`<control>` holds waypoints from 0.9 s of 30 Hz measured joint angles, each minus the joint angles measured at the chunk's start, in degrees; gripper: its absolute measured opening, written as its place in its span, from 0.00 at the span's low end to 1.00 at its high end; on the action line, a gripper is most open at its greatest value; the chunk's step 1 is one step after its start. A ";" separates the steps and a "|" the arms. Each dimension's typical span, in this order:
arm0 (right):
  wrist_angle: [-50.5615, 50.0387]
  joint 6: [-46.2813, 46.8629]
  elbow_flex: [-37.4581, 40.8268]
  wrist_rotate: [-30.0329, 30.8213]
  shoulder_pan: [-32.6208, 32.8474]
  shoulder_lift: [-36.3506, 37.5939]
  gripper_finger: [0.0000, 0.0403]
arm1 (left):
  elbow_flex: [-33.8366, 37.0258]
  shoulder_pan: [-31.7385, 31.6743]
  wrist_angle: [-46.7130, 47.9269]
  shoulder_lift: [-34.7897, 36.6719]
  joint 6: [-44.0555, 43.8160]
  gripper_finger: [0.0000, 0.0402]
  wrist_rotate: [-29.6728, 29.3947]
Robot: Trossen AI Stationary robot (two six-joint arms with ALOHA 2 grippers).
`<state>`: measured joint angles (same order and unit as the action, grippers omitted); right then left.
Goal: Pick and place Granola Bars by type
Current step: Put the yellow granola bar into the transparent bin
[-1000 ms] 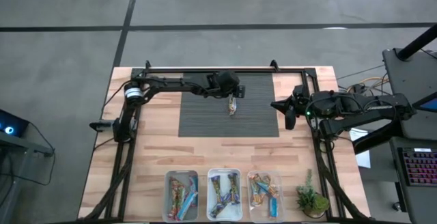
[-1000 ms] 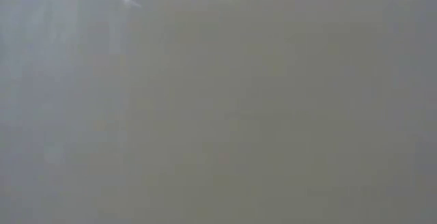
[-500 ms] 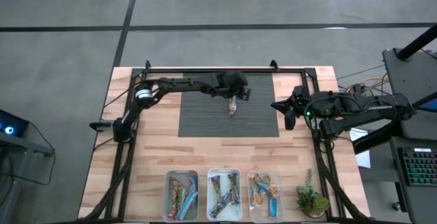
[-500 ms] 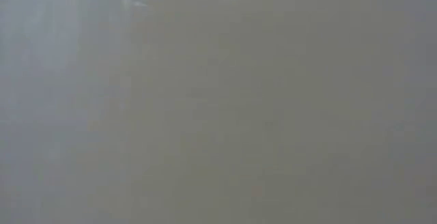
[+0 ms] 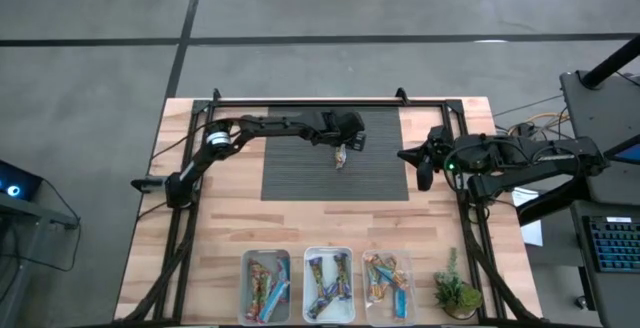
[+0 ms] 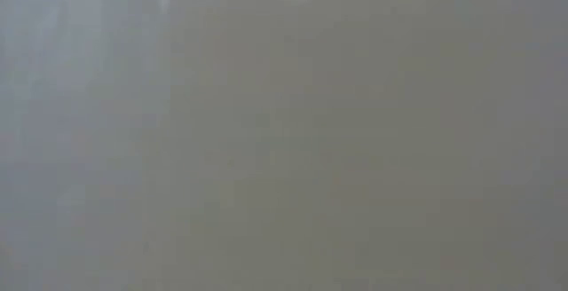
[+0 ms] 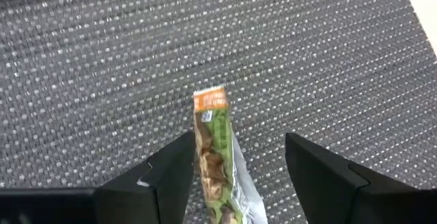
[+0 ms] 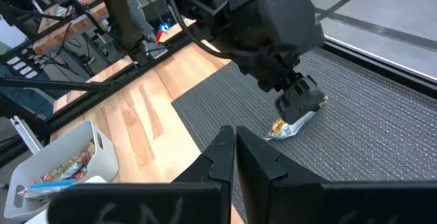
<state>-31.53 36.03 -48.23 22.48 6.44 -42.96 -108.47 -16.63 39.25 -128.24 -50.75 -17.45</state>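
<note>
Right now I see my left hand (image 5: 345,149) over the dark woven mat (image 5: 300,173) at upper centre of the high frame, fingers spread apart around a granola bar (image 7: 213,157) that lies on the mat. My right hand (image 8: 234,157) waits at the mat's right edge with fingers pressed together. Three clear bins (image 5: 328,260) of sorted bars sit along the bench's (image 5: 220,223) bottom edge.

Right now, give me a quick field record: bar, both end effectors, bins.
bar: one granola bar with an orange end, lying on the grey mat
left end effector: open, fingers either side of the bar
right end effector: shut, waiting at the mat's right edge
bins: three clear bins at the table's near edge, all holding bars
low view: shows nothing
</note>
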 joint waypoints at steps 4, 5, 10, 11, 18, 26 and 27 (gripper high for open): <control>-0.02 0.00 0.00 0.00 0.02 0.02 0.02 | 0.00 0.27 0.41 -0.40 -0.43 0.52 0.01; 0.00 0.00 0.00 0.00 0.02 0.02 0.02 | 0.00 0.32 0.39 -0.42 -0.43 0.52 -0.09; 0.00 0.00 0.00 0.00 0.02 0.02 0.02 | 0.00 0.21 0.45 -0.39 -0.38 0.52 -1.16; 0.00 0.00 0.00 0.00 0.02 0.02 0.02 | 0.00 0.21 0.46 -0.39 -0.35 0.52 -1.17; 0.00 -0.02 0.00 0.00 0.02 0.02 0.02 | 0.85 0.10 0.37 -0.39 -0.25 0.52 -2.64; 0.00 -0.02 0.00 0.00 0.02 0.02 0.02 | 2.99 0.08 -0.18 -0.39 -0.34 0.52 -2.62; 0.00 -0.02 0.00 0.00 0.02 0.02 0.02 | 3.07 0.08 -0.37 -0.39 -0.36 0.52 -2.64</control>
<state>-31.53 36.01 -48.23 22.48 6.46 -42.94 -105.39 -16.56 38.88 -128.64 -51.11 -20.09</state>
